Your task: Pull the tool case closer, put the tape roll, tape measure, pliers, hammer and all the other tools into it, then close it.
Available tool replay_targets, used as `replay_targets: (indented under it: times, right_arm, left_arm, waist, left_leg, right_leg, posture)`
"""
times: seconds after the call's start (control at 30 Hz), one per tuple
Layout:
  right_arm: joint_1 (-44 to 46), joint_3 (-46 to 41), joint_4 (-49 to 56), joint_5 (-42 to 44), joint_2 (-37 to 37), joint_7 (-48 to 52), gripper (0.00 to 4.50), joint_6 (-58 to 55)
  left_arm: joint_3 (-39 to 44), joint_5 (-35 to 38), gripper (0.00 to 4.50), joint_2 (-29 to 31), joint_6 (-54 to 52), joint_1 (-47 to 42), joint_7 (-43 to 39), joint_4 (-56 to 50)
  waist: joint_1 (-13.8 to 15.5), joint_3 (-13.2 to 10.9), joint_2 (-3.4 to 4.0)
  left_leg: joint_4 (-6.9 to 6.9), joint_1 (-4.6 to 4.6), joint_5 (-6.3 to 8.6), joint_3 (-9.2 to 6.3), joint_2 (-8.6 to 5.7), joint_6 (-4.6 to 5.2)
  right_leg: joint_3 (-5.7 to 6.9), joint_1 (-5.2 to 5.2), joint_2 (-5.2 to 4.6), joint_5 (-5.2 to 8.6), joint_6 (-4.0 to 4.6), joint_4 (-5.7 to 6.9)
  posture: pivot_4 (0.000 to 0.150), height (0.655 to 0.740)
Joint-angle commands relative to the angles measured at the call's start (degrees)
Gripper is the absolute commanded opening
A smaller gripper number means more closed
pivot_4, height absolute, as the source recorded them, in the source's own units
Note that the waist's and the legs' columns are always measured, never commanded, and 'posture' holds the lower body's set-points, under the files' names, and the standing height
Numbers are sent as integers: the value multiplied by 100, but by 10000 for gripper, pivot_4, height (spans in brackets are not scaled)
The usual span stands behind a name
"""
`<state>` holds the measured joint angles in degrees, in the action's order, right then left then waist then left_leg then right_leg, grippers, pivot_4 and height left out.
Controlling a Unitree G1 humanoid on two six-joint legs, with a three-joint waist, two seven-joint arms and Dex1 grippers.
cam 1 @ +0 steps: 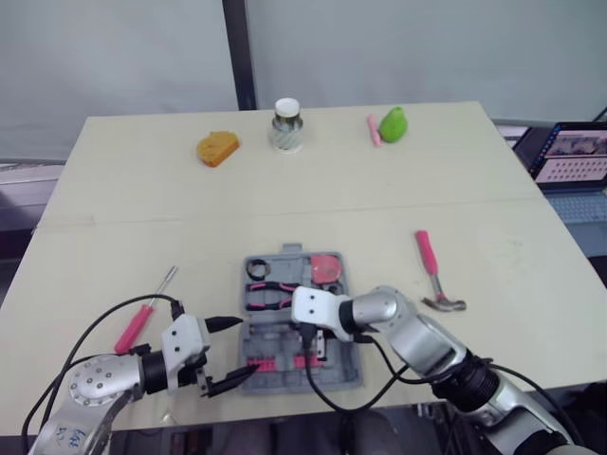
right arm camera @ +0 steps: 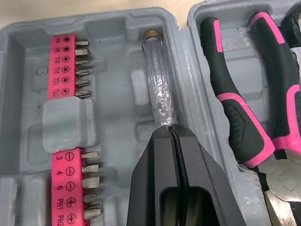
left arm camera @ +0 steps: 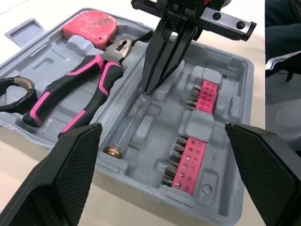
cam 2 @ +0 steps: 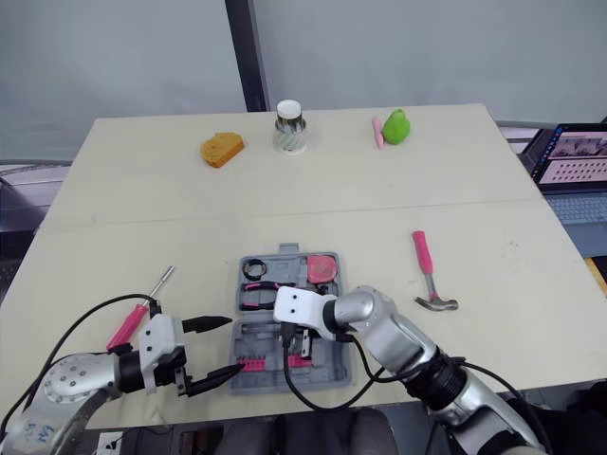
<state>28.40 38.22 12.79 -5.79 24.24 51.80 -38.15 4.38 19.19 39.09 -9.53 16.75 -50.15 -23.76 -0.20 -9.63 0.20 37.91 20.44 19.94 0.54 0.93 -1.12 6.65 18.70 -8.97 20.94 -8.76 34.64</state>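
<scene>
Left gripper (cam 1: 245, 348), jaws wide open and empty, hovers at the left edge of the open tool case (cam 1: 289, 256) near the tabletop (cam 1: 474, 190) front, while the right gripper (right arm camera: 170, 128), jaws pinched shut on the end of a clear-handled driver (right arm camera: 159, 80), reaches inside beside the pliers (left arm camera: 89, 89), with the hammer (cam 1: 434, 275) lying to the case's right and a pink screwdriver (cam 1: 142, 318) to its left.

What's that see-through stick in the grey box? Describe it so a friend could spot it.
At the near edge of the table sits the open grey tool case. In its half nearer the robot, along the hinge, lies a slim stick, the right gripper pinching one end. Unlike the pink bit strips and pink-handled pliers flanking it, it is clear and brass-capped.
</scene>
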Motion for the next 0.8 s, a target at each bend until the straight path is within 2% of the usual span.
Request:
replay_targets:
  times: [0.03,0.8]
  right_arm:
    - [-126,338,-269,-223,54,-15,201,-304]
    - [-117,925,-723,-658,105,58,201,-389]
  left_arm:
    - [-12,56,45000,-39,7,1,15,-149]
    - [-48,53,45000,-81,-20,-47,58,-130]
  waist:
    - [0,1,-1]
    - [-4,32,0]
  left_leg:
    - [0,-1,0,0,0,0]
    - [0,-16,4,2,7,-6]
  right_leg:
    - [0,-1,0,0,0,0]
    - [-6,-12,8,1,1,0]
  posture:
    - [1500,7400]
    - [1500,7400]
